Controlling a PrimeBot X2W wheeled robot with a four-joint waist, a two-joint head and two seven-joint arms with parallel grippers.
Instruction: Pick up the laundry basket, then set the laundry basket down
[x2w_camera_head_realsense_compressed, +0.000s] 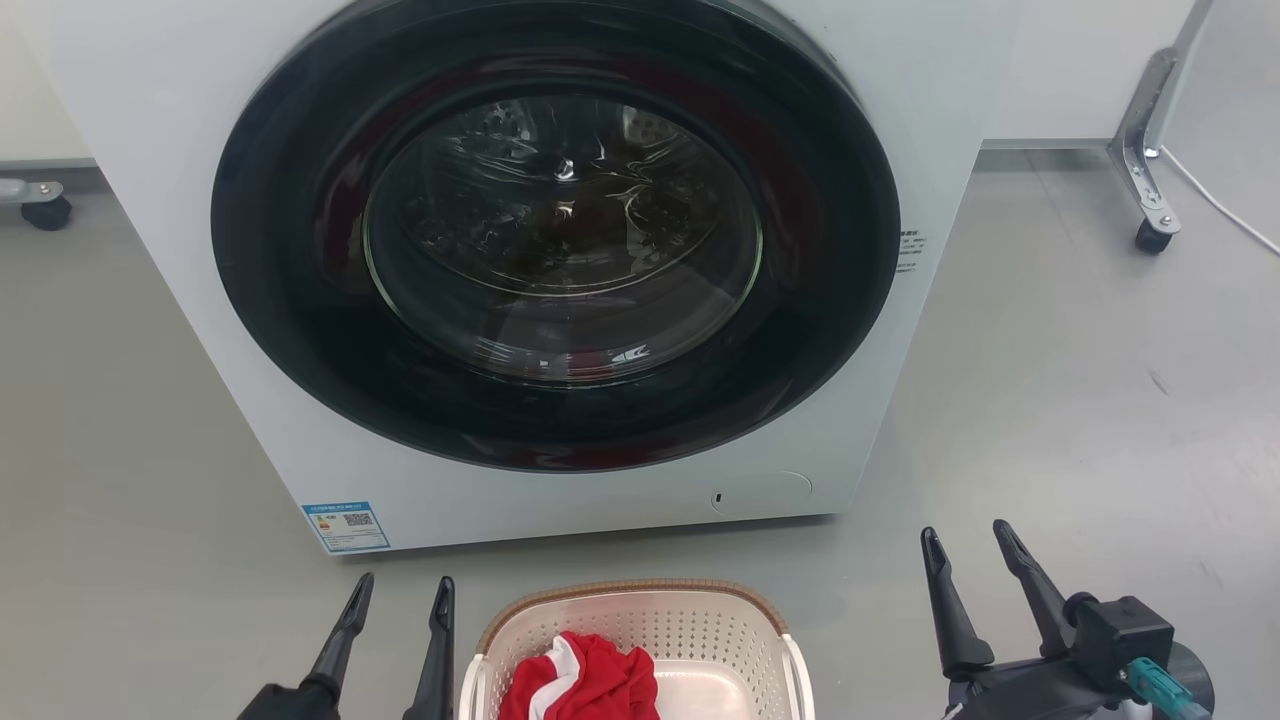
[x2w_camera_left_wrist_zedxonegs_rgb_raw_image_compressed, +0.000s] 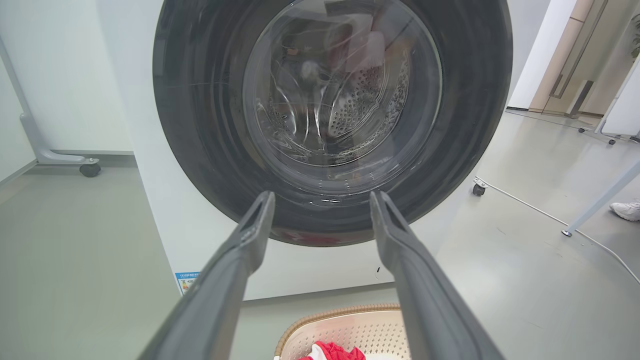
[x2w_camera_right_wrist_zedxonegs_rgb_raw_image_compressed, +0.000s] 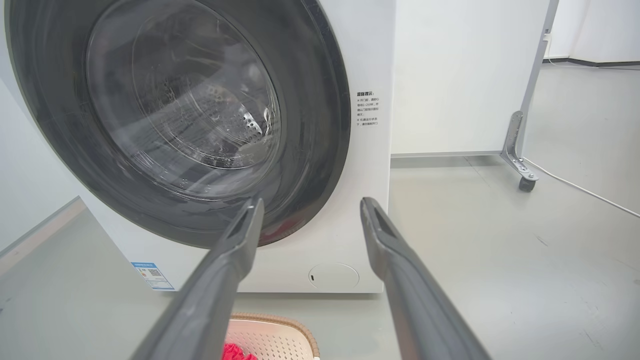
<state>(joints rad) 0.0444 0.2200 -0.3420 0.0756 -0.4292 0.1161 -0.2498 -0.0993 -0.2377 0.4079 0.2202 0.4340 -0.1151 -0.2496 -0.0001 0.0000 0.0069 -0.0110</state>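
The laundry basket (x2w_camera_head_realsense_compressed: 700, 622) sits on the floor at the bottom middle of the head view, cream with perforated walls and a brown rim, holding a red and white garment (x2w_camera_head_realsense_compressed: 590, 680). My left gripper (x2w_camera_head_realsense_compressed: 398, 598) stands open just left of the basket, apart from it. Well to the basket's right, my right gripper (x2w_camera_head_realsense_compressed: 968, 542) is open too. The basket's brown rim (x2w_camera_left_wrist_zedxonegs_rgb_raw_image_compressed: 335, 314) shows below the open left gripper (x2w_camera_left_wrist_zedxonegs_rgb_raw_image_compressed: 322, 200) in the left wrist view. In the right wrist view, a corner of the basket (x2w_camera_right_wrist_zedxonegs_rgb_raw_image_compressed: 280, 335) peeks under the open right gripper (x2w_camera_right_wrist_zedxonegs_rgb_raw_image_compressed: 310, 205).
A white washing machine (x2w_camera_head_realsense_compressed: 560, 250) with its round dark door shut stands right behind the basket. Castor-footed partition legs (x2w_camera_head_realsense_compressed: 1145, 160) stand at the back right, another castor (x2w_camera_head_realsense_compressed: 45, 205) at the left. A white cable (x2w_camera_right_wrist_zedxonegs_rgb_raw_image_compressed: 580, 187) runs over the grey floor. A person's shoe (x2w_camera_left_wrist_zedxonegs_rgb_raw_image_compressed: 627, 210) is far right.
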